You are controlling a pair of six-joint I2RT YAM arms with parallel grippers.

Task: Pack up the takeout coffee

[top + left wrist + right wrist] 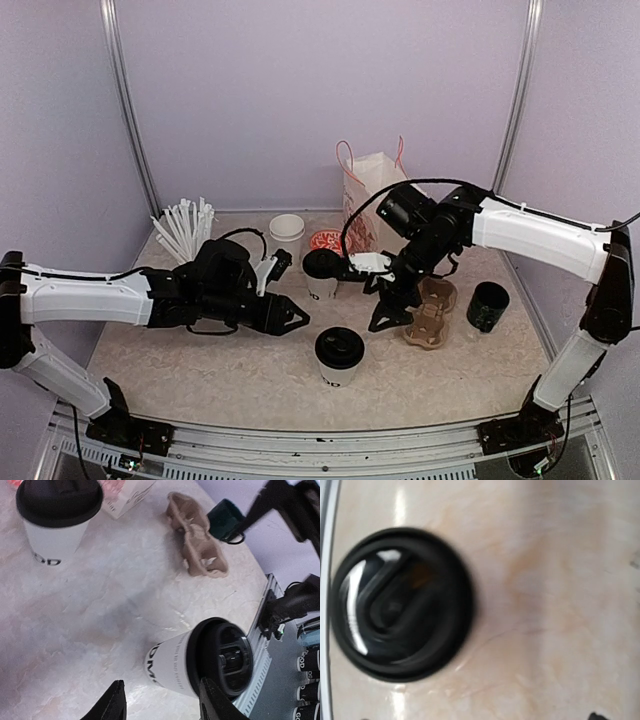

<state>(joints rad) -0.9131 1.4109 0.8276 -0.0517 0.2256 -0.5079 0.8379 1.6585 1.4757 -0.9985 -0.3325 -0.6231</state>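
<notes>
Beige marbled worktop (200,370), lilac walls (300,100) | left pincer (162,692) spread, empty | right pincer (390,310) spread, empty | cup 1 (339,357) upright by the near edge, just ahead of left pincer | cup 2 (322,275) upright mid-worktop, nearer far edge

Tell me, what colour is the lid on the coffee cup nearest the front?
Black. The lid shows best in the wrist views.

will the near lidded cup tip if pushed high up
Probably tips: the near cup stands tall on a base narrower than its lidded top. Its paper wall likely dents under a hard squeeze. How full, so how heavy, cannot be seen.
</notes>
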